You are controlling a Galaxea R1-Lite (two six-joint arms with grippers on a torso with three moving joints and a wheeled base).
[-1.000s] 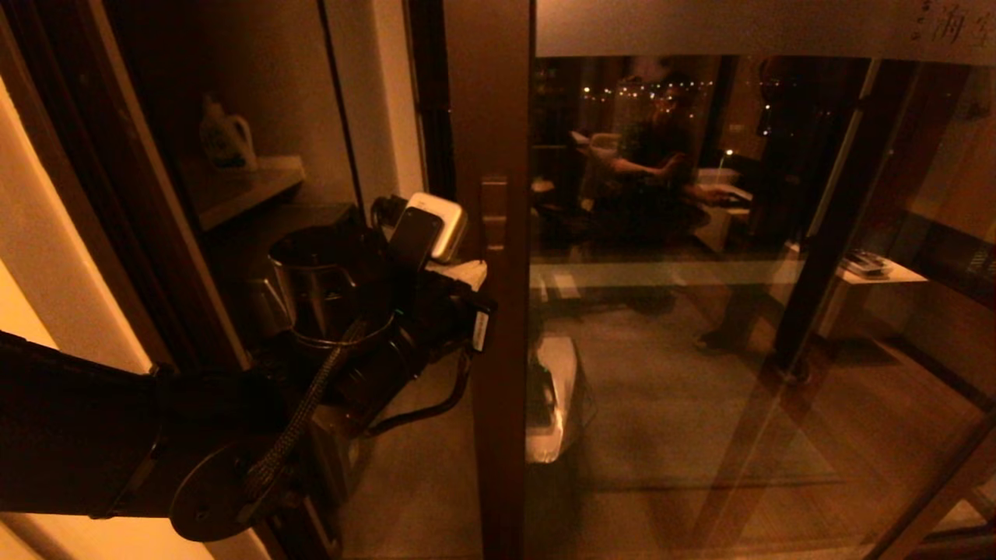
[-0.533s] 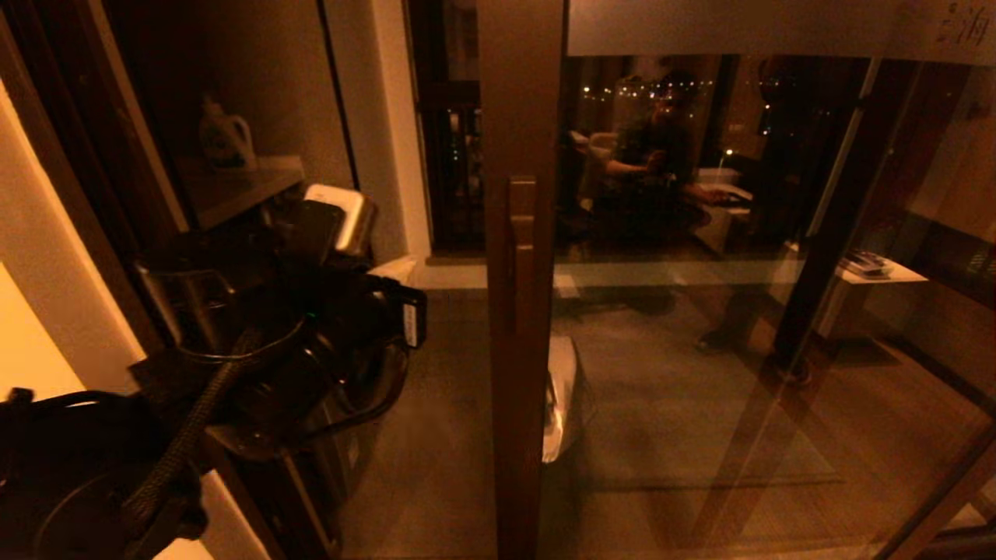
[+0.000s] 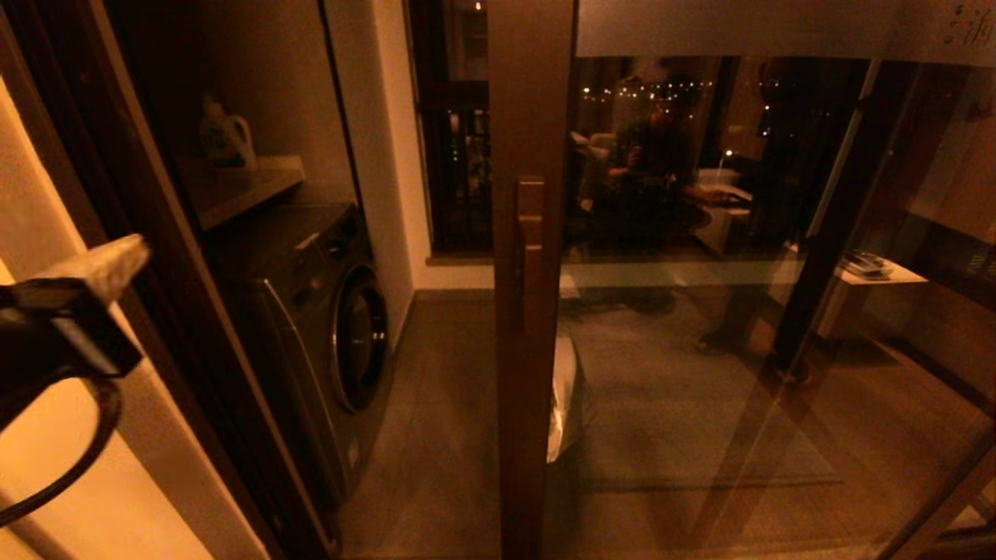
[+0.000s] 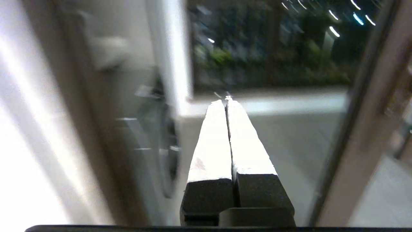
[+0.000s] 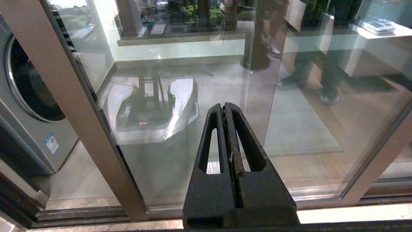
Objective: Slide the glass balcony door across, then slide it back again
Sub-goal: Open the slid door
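The glass balcony door [image 3: 747,257] stands right of centre in the head view, with its brown wooden stile [image 3: 533,117] upright and the blocky pull handle [image 3: 531,249] on it. A frosted band [image 3: 731,27] runs along its top. My left gripper [image 3: 117,253] is at the far left edge, well clear of the door, and its pale fingers [image 4: 212,138] are shut with nothing between them. In the left wrist view the door's stile [image 4: 363,129] passes to one side. My right gripper [image 5: 223,106] is shut and empty, close before the lower glass [image 5: 305,106]; the head view does not show it.
Through the open gap stand a grey washing machine [image 3: 327,311], a shelf with a detergent bottle [image 3: 226,140] and a dark window with bars [image 3: 459,155]. The dark jamb [image 3: 148,218] borders the gap's left. My own white base is mirrored low in the glass. The floor track [image 5: 96,214] runs below.
My left arm has pulled back leftward out of the doorway, away from the door's stile. The door has slid a little further right.
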